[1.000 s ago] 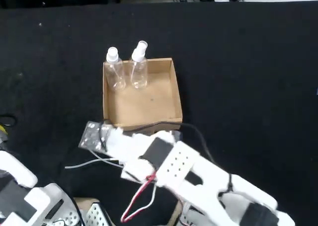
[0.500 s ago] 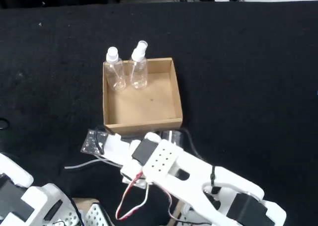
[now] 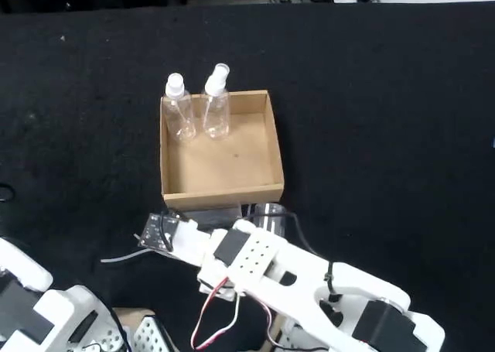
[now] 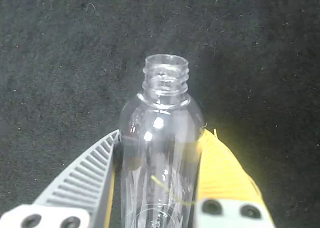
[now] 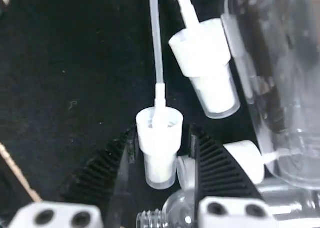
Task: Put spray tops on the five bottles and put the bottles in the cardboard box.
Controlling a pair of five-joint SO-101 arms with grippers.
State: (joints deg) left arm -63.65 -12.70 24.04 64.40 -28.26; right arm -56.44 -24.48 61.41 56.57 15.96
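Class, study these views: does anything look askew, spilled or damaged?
Nothing spilled or damaged. In the cardboard box, one bottle's spray top seems to lean sideways, unlike the other top; possibly only the viewing angle.

1. High view: the right arm covers most of a lying bottle just in front of the cardboard box.
2. The left arm is cut off at the picture's corner.
3. Left wrist view: the open bottle loses its lower part to the edge.
4. Right wrist view: the tube of the spray top runs out of frame. A big clear bottle and a bottle neck are cut off. A second spray top sits half behind a finger.
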